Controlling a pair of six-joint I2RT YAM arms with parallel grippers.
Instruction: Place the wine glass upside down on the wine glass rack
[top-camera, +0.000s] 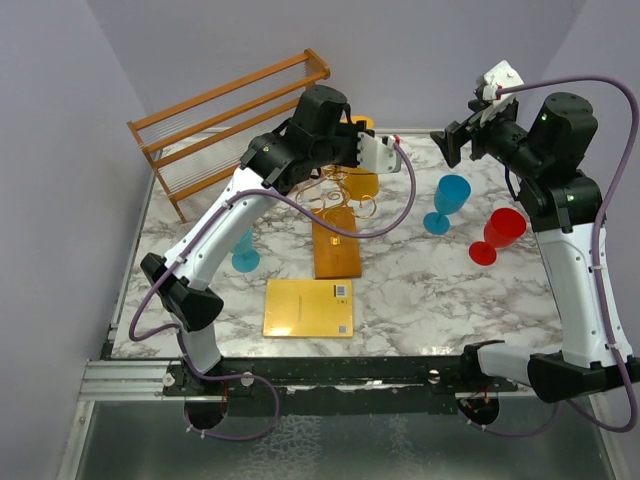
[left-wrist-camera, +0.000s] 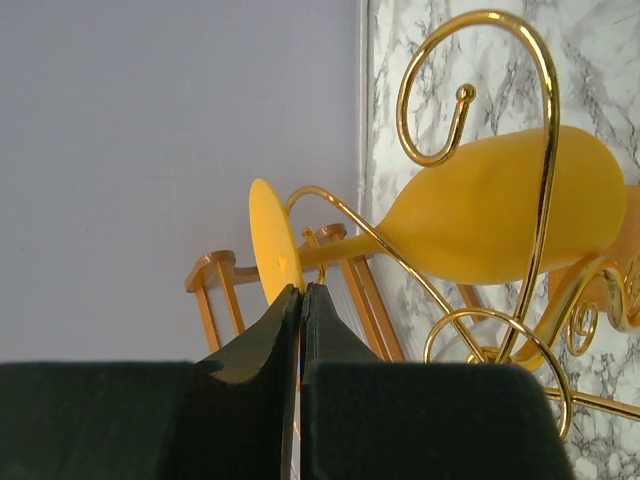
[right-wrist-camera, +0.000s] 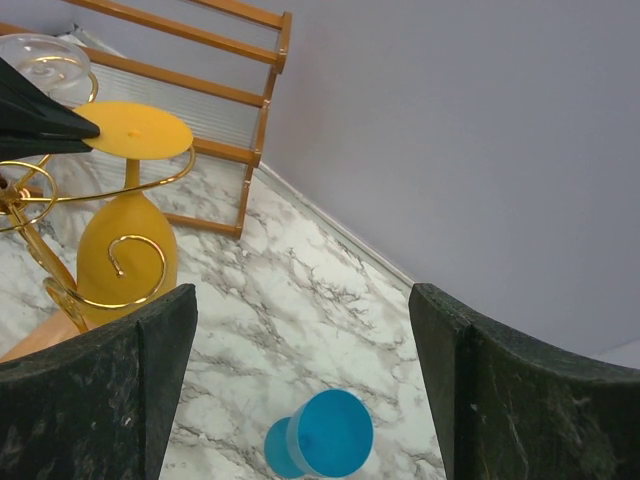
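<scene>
Marble tabletop (top-camera: 420, 290) from above: the wine glass (top-camera: 360, 185) hangs bowl-down in the wine glass rack (top-camera: 335, 245), well to the left of the right pincer (top-camera: 452, 143), with bare stone between them. Left wrist camera: the left pincer (left-wrist-camera: 300, 292) is pinching the rim of the glass's foot, the bowl is beyond its tips to the right, and gold scrolls curl tight around it. Right wrist camera: fingers (right-wrist-camera: 95, 390) are spread wide on nothing, a blue glass (right-wrist-camera: 320, 435) sits low in the gap, and the table's back edge runs ahead.
</scene>
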